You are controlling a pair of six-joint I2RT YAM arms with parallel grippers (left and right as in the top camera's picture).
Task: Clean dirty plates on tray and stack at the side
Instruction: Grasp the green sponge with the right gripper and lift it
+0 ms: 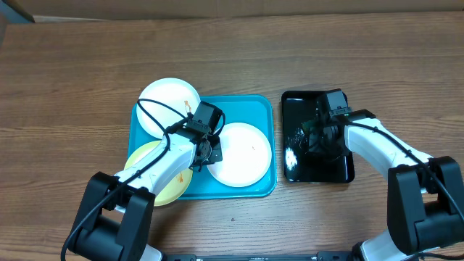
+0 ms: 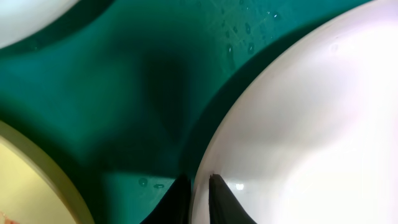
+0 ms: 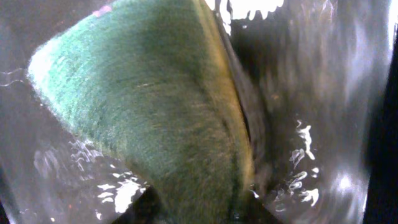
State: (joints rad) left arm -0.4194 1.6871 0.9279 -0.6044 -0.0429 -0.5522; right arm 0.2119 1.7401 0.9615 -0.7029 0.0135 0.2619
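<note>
The turquoise tray [image 1: 250,109] holds three plates. One white plate [image 1: 169,101] overhangs its far left corner and has orange smears. The pale yellow-green plate [image 1: 156,177] overhangs the near left corner. The second white plate [image 1: 243,154] lies at the tray's right. My left gripper [image 1: 210,148] is shut on that plate's left rim; in the left wrist view the fingers [image 2: 198,186] pinch the rim of the plate [image 2: 311,112]. My right gripper [image 1: 322,134] is over the black tray [image 1: 297,168], shut on a green and yellow sponge [image 3: 143,106].
The black tray [image 3: 311,93] is glossy and wet, right of the turquoise tray. In the left wrist view, the turquoise tray's floor [image 2: 124,93] carries water droplets, with the yellow-green plate's edge [image 2: 25,180] at lower left. Bare wooden table [image 1: 72,72] lies all around.
</note>
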